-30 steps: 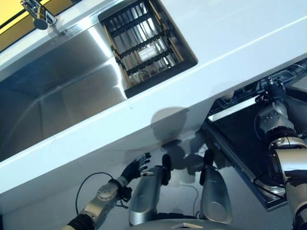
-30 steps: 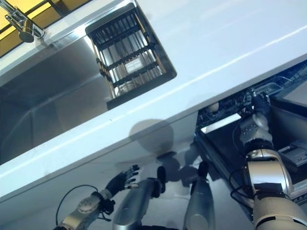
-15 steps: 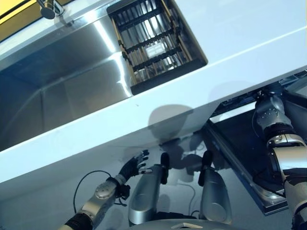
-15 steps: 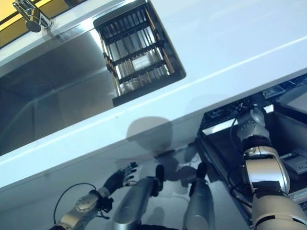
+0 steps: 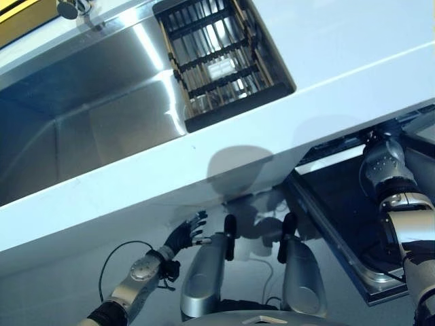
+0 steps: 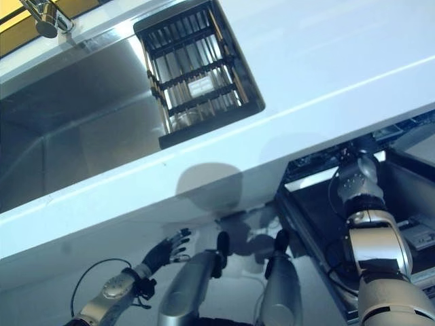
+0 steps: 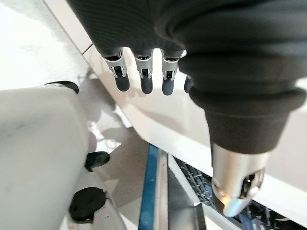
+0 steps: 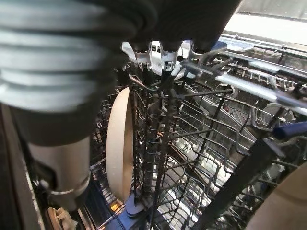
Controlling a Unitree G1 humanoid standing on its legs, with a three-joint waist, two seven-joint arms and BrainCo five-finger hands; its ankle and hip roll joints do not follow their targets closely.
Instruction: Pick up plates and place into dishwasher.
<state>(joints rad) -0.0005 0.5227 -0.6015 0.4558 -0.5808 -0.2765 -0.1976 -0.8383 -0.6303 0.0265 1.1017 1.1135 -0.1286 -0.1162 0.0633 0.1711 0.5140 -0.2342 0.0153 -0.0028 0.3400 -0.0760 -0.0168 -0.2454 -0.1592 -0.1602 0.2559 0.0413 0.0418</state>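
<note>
Right hand (image 8: 163,57) is reached into dishwasher rack (image 8: 192,143), fingers spread open over its wire | plate (image 8: 120,143) is stood upright in rack | left hand (image 5: 185,233) is hung open under counter (image 5: 340,61)

So there's a long white counter (image 5: 326,81) running across, with a steel sink (image 5: 88,115) sunk into it. At the sink's end sits a dark slatted rack (image 5: 217,58), dropped into the opening, with something pale lying at its bottom, can't tell what. A tap (image 5: 68,8) pokes up at the far edge. Under the counter the dishwasher's door (image 5: 340,210) hangs open, and inside is a wire rack (image 8: 192,143) with one pale plate (image 8: 120,143) standing on edge between the prongs. The grey floor (image 7: 129,163) runs below it all.
</note>
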